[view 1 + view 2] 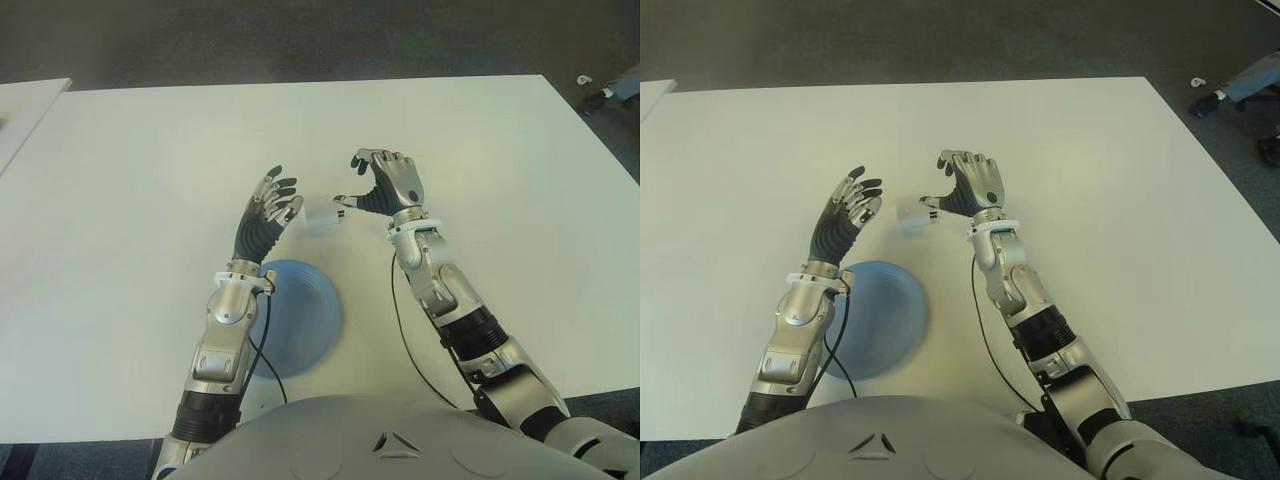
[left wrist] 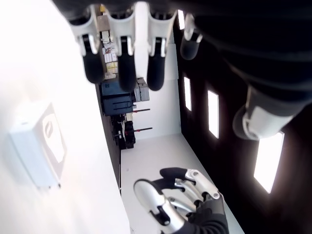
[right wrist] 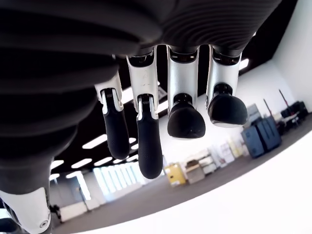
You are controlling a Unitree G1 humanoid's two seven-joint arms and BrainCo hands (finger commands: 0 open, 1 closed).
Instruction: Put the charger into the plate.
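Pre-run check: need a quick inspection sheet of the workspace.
Surface: white table, bare apart from the job's things.
Job's things: white charger on the table between the hands, held by neither; blue plate nearer the robot, nothing in it.
Clutter: nothing seen.
Robot hands: left robot hand open beside the charger; right robot hand partly closed, thumb tip close to the charger.
Cables: black cable along the right forearm; another by the left wrist.
Surroundings: dark floor; second table edge far left.

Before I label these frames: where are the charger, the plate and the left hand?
charger (image 1: 321, 217): left eye view, middle of its white body.
plate (image 1: 305, 320): left eye view, bare blue surface right of the forearm.
left hand (image 1: 266, 216): left eye view, middle of the hand, fingers spread.
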